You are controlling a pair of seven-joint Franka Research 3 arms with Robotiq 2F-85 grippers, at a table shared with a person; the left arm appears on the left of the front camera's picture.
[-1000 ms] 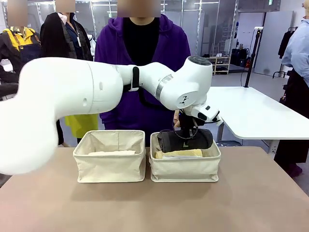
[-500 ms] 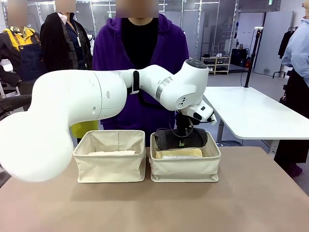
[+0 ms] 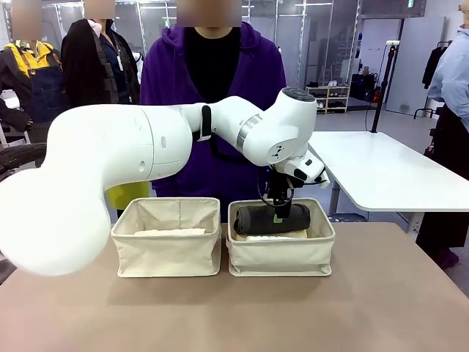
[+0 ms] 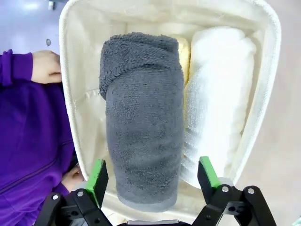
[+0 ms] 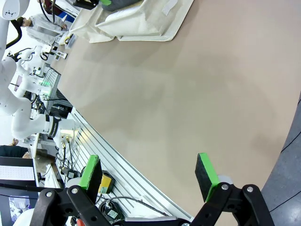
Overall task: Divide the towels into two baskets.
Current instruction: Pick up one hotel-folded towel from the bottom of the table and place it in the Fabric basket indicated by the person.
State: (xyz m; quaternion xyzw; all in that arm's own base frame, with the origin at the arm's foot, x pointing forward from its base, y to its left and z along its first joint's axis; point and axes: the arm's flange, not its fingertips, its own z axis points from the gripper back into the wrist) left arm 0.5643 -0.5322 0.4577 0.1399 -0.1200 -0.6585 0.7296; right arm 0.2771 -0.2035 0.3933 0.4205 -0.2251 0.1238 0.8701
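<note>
A dark grey towel (image 3: 272, 218) lies across the top of the right basket (image 3: 281, 255). In the left wrist view the grey towel (image 4: 143, 122) rests beside a white towel (image 4: 214, 108), with a sliver of pale yellow towel (image 4: 183, 52) between them. My left gripper (image 3: 278, 207) hangs just above the grey towel, open, its green pads standing clear on either side (image 4: 153, 175). A pale towel (image 3: 170, 232) lies low in the left basket (image 3: 167, 249). My right gripper (image 5: 148, 174) is open over bare table, holding nothing.
A person in a purple top stands right behind the baskets, one hand (image 4: 47, 66) near the right basket's far wall. The brown table (image 3: 234, 315) has free room in front of the baskets. A white table (image 3: 388, 172) stands at the back right.
My left gripper lowered the dark grey towel into the right basket, let it go and opened. The towel now lies flat on the others, covering most of the yellow one.
</note>
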